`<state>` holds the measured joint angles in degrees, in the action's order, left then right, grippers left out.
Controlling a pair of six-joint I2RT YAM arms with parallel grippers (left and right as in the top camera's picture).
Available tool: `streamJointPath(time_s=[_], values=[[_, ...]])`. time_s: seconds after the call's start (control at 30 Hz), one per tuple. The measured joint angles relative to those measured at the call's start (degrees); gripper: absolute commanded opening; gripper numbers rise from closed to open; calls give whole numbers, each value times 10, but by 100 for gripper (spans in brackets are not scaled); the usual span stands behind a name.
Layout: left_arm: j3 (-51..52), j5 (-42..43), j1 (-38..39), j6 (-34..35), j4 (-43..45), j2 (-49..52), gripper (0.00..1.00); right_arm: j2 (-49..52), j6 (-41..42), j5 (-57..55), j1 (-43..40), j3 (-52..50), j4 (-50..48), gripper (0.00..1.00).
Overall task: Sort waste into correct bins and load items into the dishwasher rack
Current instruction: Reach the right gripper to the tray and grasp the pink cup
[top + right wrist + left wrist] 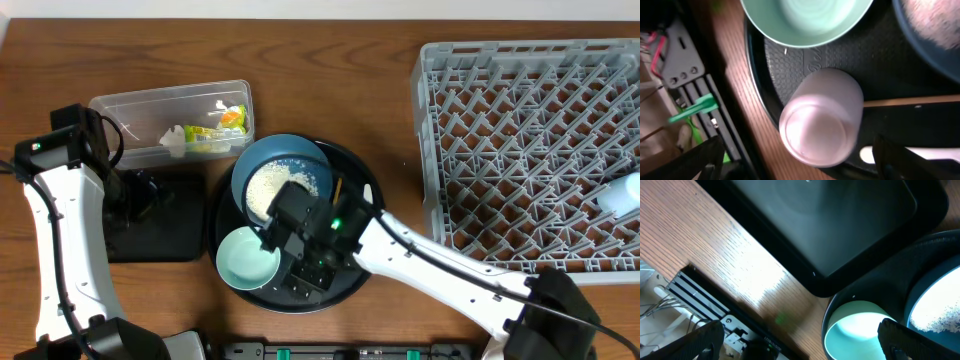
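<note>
The dark-blue bowl [282, 180] holds the rice heap [275, 185] and stands on a round black tray [365, 185] with the mint bowl [248, 260]. My right gripper [300, 250] is open low over that tray. In the right wrist view, the pink cup [820, 117] stands on its end between its open fingers [802, 165], beside the wooden stick [910, 101] and white utensil [920, 152]. My left gripper [140, 195] hangs open and empty over the shallow black tray [160, 235]. The clear tub [170, 125] holds the wrapper [215, 125]. The light-blue cup [622, 195] lies in the rack [530, 150].
In the left wrist view, the black tray [840, 225] and the mint bowl [860, 330] show between the open fingers, and the blue bowl with rice [940, 310] to the right of them. A black rail with electronics [705, 305] runs along the table's front edge.
</note>
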<state>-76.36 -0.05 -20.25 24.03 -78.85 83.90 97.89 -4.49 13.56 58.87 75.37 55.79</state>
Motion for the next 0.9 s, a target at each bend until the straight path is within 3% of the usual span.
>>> streamJointPath(time_s=[0.67, 0.9], values=[[0, 0, 0, 0, 0, 0, 99, 0, 16, -31, 1, -117, -156, 89], [0, 0, 0, 0, 0, 0, 99, 1, 18, -56, 1, -121, -163, 80]])
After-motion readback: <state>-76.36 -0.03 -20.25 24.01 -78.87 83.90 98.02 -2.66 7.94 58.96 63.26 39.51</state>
